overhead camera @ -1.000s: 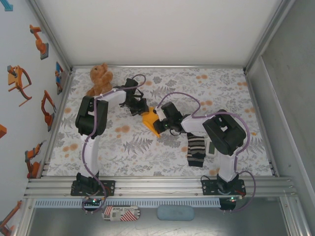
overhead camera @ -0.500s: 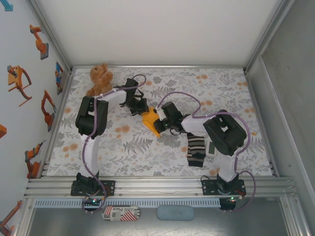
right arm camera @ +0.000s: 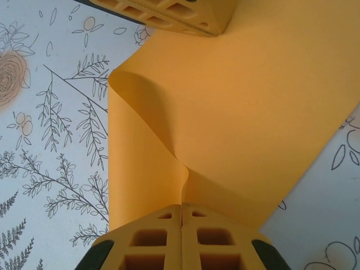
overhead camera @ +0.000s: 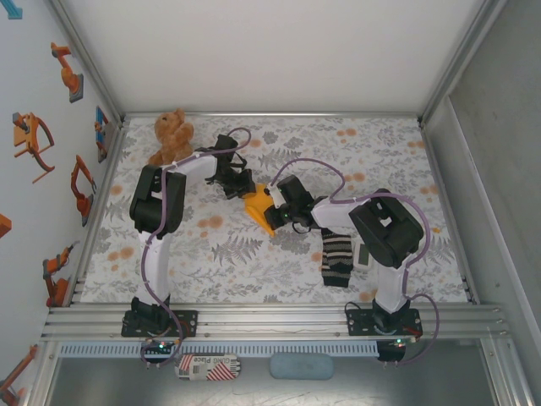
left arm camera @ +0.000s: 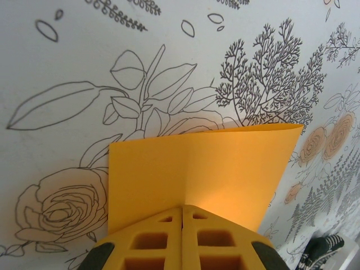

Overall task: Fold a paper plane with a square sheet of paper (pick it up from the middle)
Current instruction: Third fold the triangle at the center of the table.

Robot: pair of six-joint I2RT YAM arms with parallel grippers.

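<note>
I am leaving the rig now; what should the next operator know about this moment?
Grip: left end effector shut on one edge of the orange-yellow paper sheet; right end effector shut on the opposite edge.
Place: sheet held between them over the middle of the table, bowed, not flat.
Done: sheet picked up.
Left: the plane's folds; no dart shape visible yet.
</note>
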